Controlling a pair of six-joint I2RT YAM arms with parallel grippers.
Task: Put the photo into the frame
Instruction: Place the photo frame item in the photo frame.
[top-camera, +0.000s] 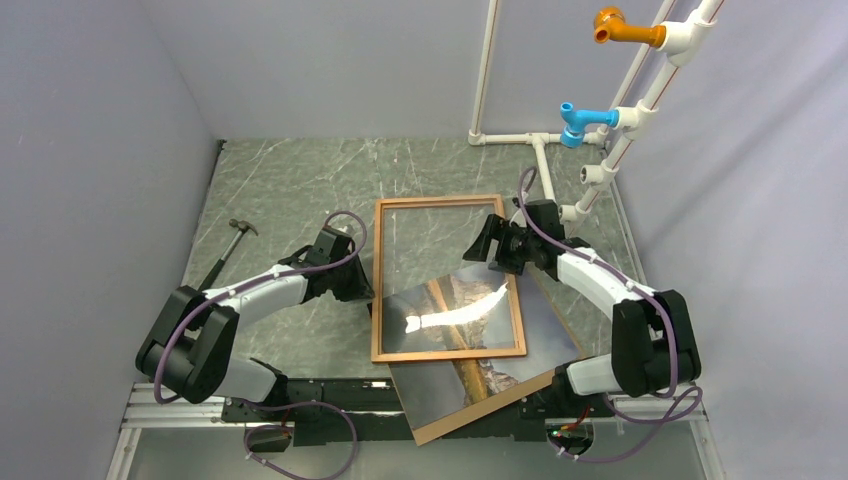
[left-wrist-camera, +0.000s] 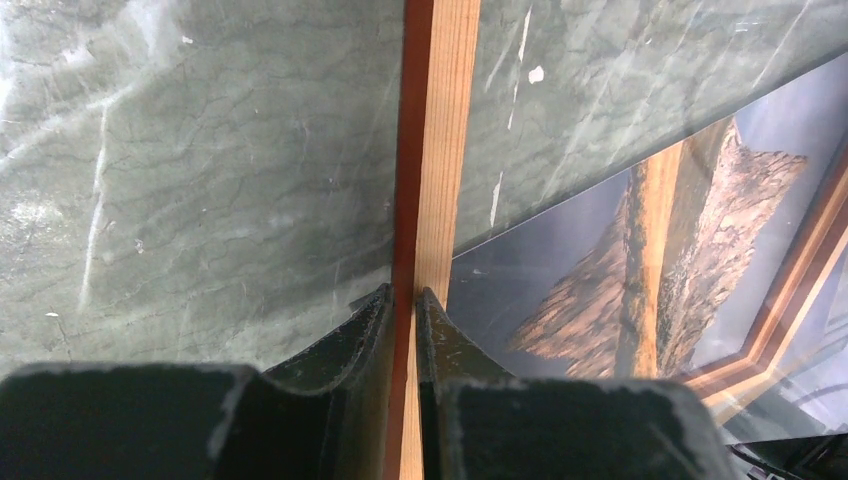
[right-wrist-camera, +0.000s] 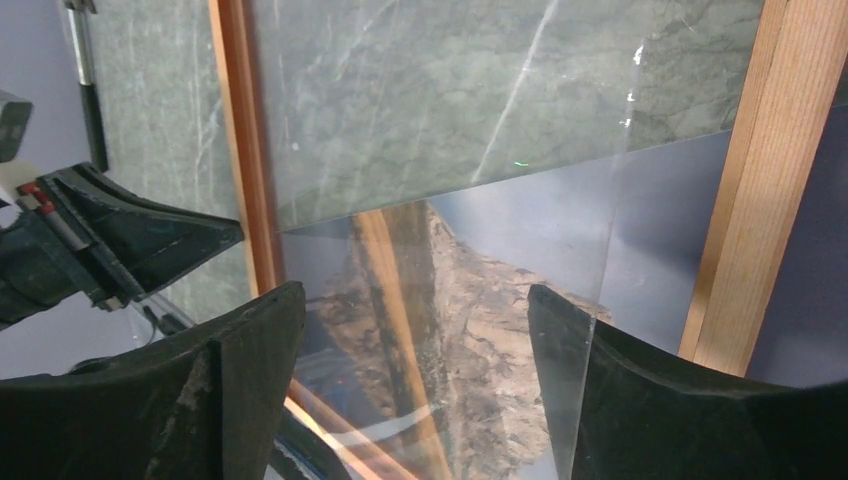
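frame (top-camera: 376, 285): thin reddish-brown wooden rectangle, glazed, lying mid-table (top-camera: 290, 190) with its long sides running away from the arms.
photo (top-camera: 445, 390): mountain-and-lake print, picture side up (glare streaks across it), skewed against the frame.
overlap: the photo's far part sits under the frame; its near and right corners stick out past the near and right rails.

No text, label, brand, number or sign can be read in any of the 3 views. The reddish-brown wooden picture frame (top-camera: 440, 200) and the glossy mountain-and-lake photo print (top-camera: 445, 388) show no legible lettering.
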